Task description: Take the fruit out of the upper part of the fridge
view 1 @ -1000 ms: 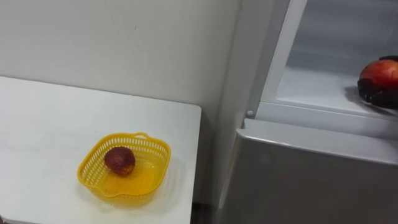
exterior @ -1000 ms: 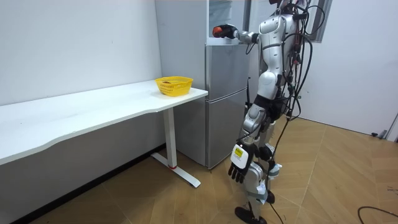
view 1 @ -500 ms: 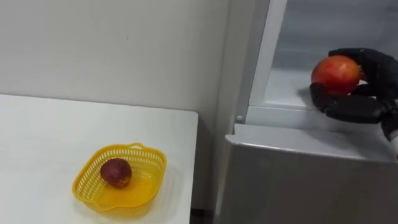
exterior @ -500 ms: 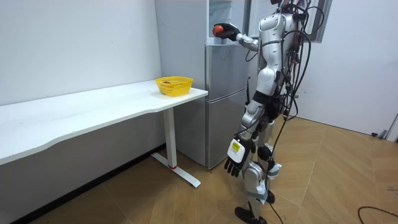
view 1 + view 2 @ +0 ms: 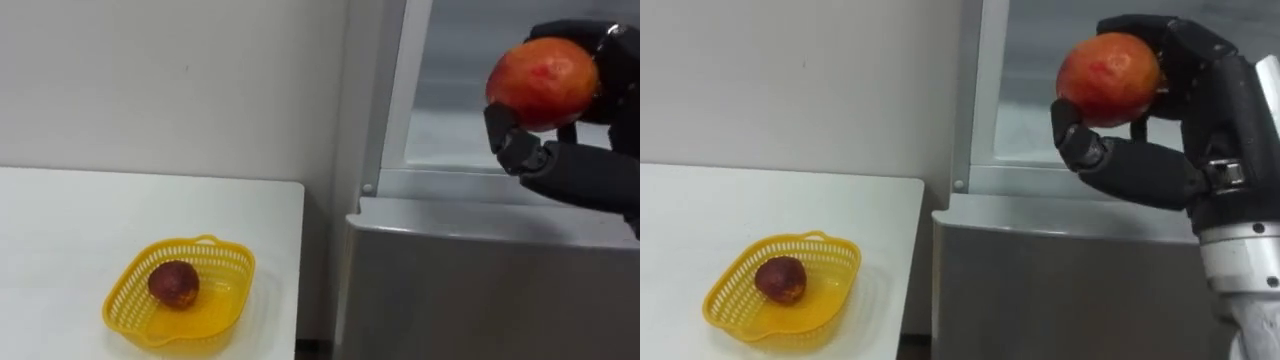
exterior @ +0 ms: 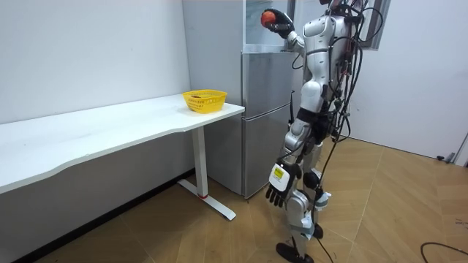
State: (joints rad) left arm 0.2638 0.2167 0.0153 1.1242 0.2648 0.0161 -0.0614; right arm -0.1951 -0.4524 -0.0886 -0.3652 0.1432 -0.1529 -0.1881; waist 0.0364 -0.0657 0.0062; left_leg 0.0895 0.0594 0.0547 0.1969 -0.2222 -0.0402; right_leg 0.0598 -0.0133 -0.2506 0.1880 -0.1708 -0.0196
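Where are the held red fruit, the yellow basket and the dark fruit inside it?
red fruit [image 5: 1110, 78], right eye view, front face
yellow basket [image 5: 845, 264], right eye view, right wall
dark fruit [image 5: 780, 279], right eye view, its middle

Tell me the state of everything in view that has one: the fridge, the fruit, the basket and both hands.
Upper fridge compartment: open.
Grey lower fridge door: shut.
Round red-orange fruit: held up in front of the open compartment.
Right hand: shut on the fruit.
Left hand: open, hanging low by the leg.
Yellow plastic mesh basket: upright on the white table, holding one dark red fruit.
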